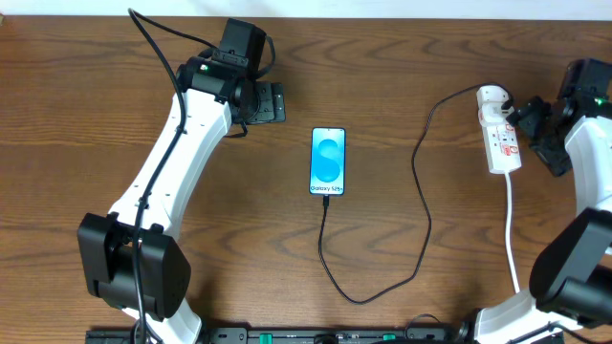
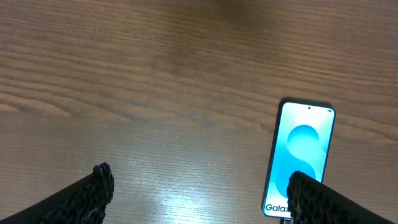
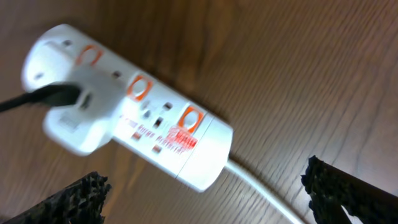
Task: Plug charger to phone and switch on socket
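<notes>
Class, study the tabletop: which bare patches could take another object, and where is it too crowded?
Free: the wood between the left arm and the phone; the strip above the phone; the pocket between phone and charger cable. Crowded: the right edge, where the socket, its white cord and the right arm sit close.

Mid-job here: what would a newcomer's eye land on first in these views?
First the phone, its screen glowing bright blue in the middle of the dark wooden table. Then the thin black cable, looping from the phone's bottom edge across to the white power strip at the right edge, where the right gripper hangs open close by.
</notes>
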